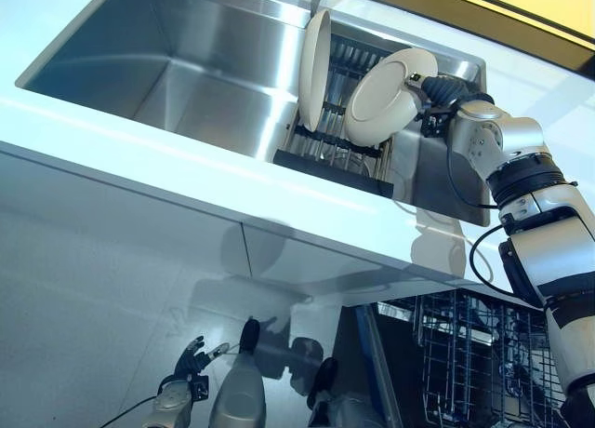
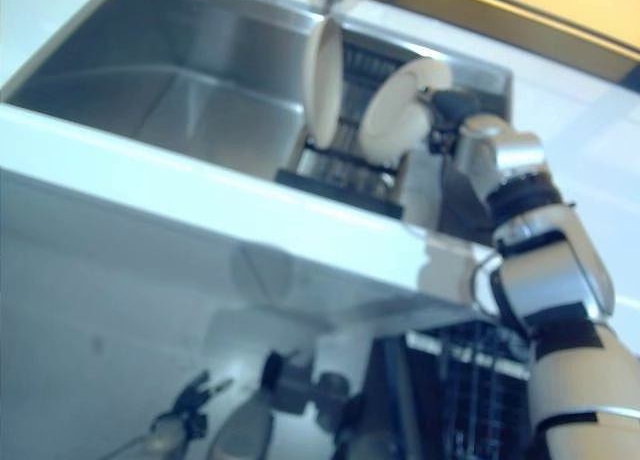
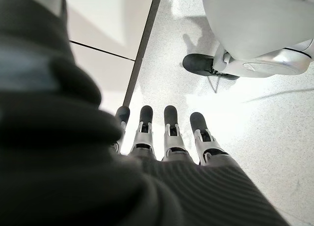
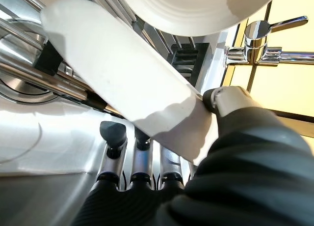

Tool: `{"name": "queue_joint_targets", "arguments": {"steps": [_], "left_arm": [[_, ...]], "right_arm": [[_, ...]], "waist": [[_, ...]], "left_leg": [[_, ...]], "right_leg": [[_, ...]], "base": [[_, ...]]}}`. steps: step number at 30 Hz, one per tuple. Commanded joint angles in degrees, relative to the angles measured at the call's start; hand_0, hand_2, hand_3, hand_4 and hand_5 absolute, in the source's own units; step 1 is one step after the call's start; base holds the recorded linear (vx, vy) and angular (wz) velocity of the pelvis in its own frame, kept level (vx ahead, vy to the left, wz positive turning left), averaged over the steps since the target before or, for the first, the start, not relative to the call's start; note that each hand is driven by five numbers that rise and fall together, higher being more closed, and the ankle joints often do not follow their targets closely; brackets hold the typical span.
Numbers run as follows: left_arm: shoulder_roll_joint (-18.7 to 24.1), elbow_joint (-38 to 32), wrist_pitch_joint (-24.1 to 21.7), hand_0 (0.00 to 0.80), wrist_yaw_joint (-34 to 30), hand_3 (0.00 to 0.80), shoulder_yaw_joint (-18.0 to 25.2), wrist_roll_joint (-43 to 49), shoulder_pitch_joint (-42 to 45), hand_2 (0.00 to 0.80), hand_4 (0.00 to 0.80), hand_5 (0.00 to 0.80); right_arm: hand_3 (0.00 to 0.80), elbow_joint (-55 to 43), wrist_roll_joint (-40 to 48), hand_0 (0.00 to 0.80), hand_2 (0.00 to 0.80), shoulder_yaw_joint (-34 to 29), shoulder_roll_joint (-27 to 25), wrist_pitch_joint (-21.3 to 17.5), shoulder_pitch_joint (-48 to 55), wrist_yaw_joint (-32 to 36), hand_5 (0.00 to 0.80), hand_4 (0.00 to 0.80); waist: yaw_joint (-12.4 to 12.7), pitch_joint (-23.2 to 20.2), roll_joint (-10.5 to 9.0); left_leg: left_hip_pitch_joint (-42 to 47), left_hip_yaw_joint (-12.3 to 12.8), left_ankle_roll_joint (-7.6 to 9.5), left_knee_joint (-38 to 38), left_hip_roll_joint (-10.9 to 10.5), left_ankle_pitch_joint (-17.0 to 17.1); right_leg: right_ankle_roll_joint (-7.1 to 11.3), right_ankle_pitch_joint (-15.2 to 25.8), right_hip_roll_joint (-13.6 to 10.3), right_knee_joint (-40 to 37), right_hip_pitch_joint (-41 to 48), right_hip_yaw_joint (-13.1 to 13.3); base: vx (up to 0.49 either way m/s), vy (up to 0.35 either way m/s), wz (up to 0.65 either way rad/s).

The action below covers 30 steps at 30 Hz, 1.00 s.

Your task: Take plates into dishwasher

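Our right hand (image 1: pixel 437 91) is clamped on a white plate (image 1: pixel 386 98), thumb on one face and fingers (image 4: pixel 114 137) on the other, gripping its rim and holding it tilted over the rack (image 1: pixel 337 149) in the sink (image 1: pixel 186 74). Just beyond that plate, a second plate (image 1: pixel 316 70) stands upright in the rack, apart from the held one. A tap (image 4: pixel 267 42) rises behind the hand. Well below the hand, the dishwasher basket (image 1: pixel 474 354) stands open. Our left hand (image 3: pixel 167 132) hangs low over the floor (image 3: pixel 255 118), fingers straight and apart, holding nothing.
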Motion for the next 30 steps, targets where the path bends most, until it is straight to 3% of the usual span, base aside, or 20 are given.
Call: {"name": "queue_joint_targets", "arguments": {"steps": [1, 6, 16, 30], "left_arm": [[-0.13, 0.83, -2.11, 0.000, -0.16, 0.000, -1.08, 0.37, -0.08, 0.000, 0.000, 0.000], [0.07, 1.48, -2.27, 0.000, -0.08, 0.000, -0.75, 1.86, 0.96, 0.000, 0.000, 0.000], [1.47, 2.59, -2.64, 0.000, -0.87, 0.000, -0.93, 3.73, 1.76, 0.000, 0.000, 0.000], [1.85, 4.07, -2.79, 0.000, -1.44, 0.000, -0.78, 5.97, 2.51, 0.000, 0.000, 0.000]], "right_arm": [[0.800, 1.49, -1.79, 0.800, 0.800, 5.40, -6.22, -4.37, -6.40, -2.55, 0.800, 0.800], [0.800, 0.25, -5.03, 0.800, 0.800, 6.82, -9.33, -7.99, -8.02, -2.24, 0.800, 0.800], [0.800, 0.30, -2.47, 0.800, 0.800, 8.28, -13.50, -8.35, -11.07, -5.43, 0.800, 0.800], [0.800, 3.12, -6.59, 0.800, 0.800, 12.46, -18.07, -8.35, -14.40, 0.13, 0.800, 0.800]], "waist": [[0.18, -2.23, -1.25], [-0.33, -3.98, -2.10], [-1.25, -5.58, -3.26], [-3.31, -9.70, -4.47]], "left_leg": [[4.26, 1.80, -0.06, -0.29, -0.69, -6.50], [5.79, 2.04, 0.00, -0.29, -0.59, -7.09], [7.37, 3.45, 0.06, -0.29, -0.21, -7.92], [10.72, 6.34, 0.56, -0.29, 0.10, -9.50]], "right_leg": [[3.23, 3.92, -1.94, -0.13, -1.97, 1.80], [3.41, 3.77, -1.71, -0.13, -0.90, 2.30], [3.94, 3.91, -1.26, -0.13, -0.17, 3.26], [4.43, 3.99, -0.81, -0.13, 1.18, 5.30]], "base": [[0.000, 0.000, 0.00], [0.043, -0.026, -0.01], [0.008, -0.038, -0.05], [0.004, -0.016, -0.14]]}}
